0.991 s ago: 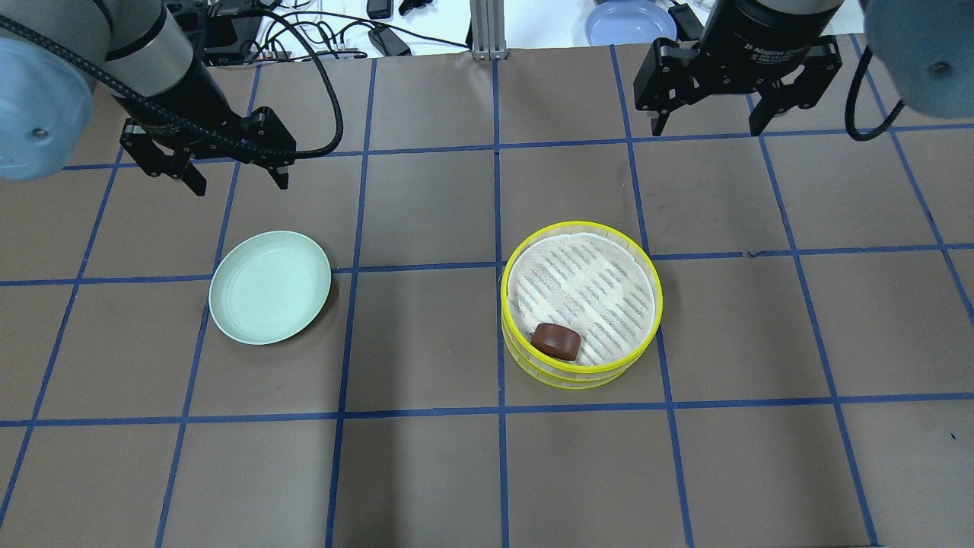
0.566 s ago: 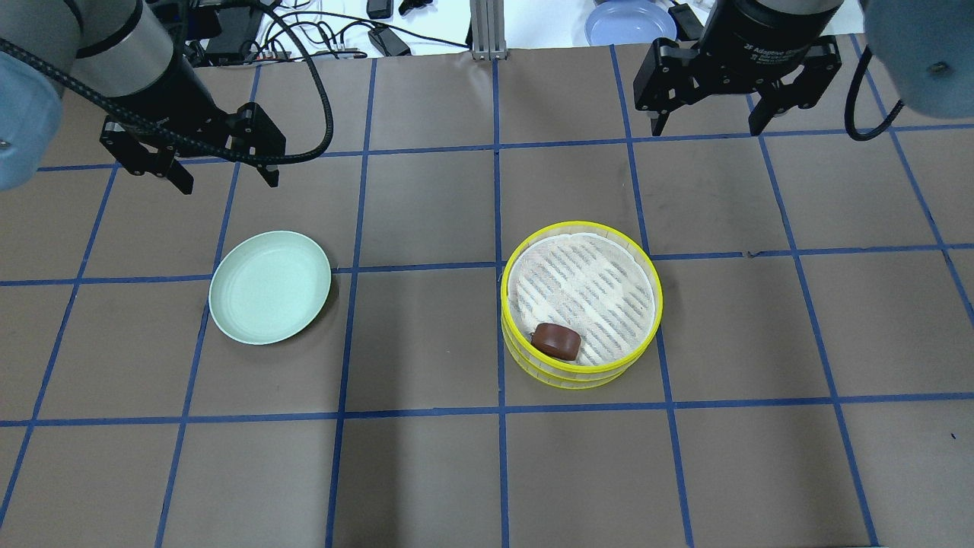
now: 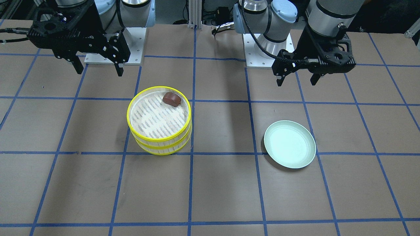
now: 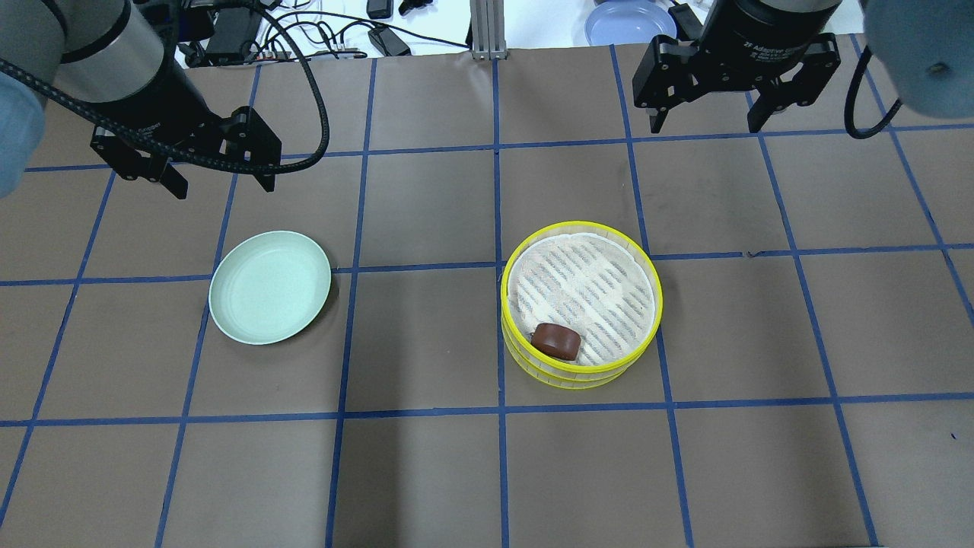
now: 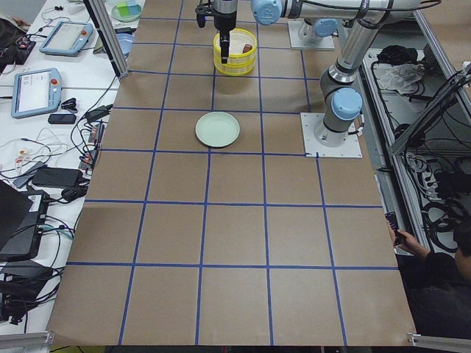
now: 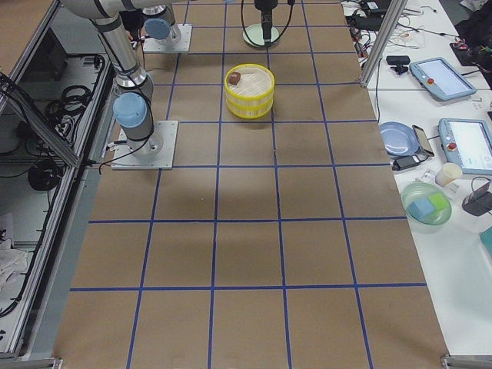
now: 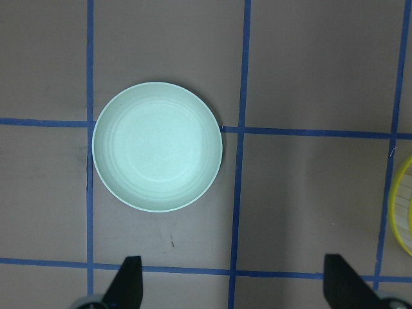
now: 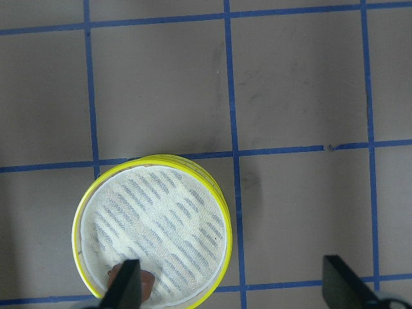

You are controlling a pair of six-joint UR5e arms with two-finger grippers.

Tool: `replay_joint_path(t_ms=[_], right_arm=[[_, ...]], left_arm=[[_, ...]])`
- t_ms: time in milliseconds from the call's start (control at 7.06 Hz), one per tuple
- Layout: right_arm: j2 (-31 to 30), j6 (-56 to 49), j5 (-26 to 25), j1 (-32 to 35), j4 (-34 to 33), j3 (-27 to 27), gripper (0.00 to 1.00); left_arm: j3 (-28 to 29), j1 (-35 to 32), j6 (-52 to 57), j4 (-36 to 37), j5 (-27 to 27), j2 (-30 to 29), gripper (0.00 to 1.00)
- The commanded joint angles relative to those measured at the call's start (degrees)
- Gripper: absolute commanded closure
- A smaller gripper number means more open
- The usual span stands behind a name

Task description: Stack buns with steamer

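Note:
Two yellow-rimmed steamer trays [image 4: 582,365] [image 3: 159,144] stand stacked right of the table's middle. A dark reddish-brown bun [image 4: 556,340] [image 3: 172,99] lies on the cloth liner of the top tray, by its near rim; it also shows in the right wrist view [image 8: 116,277]. The cream-white bun is out of view. My left gripper [image 4: 219,176] [image 3: 297,80] hangs open and empty high behind the plate. My right gripper [image 4: 706,120] [image 3: 98,68] hangs open and empty high behind the steamer.
An empty pale green plate [image 4: 270,287] [image 3: 290,144] [image 7: 158,146] lies left of the middle. A blue plate [image 4: 630,21] and cables lie on the white bench past the table's far edge. Blue tape lines grid the brown table.
My left gripper has drifted further left and slightly up, away from the plate. The right gripper, steamer, bun and plate have not moved.

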Motion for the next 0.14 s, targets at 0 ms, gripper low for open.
replay_joint_path(t_ms=[0], right_arm=[[0.0, -0.12, -0.25, -0.09, 0.09, 0.0, 0.0]], left_arm=[[-0.32, 0.0, 0.0, -0.02, 0.02, -0.06, 0.0]])
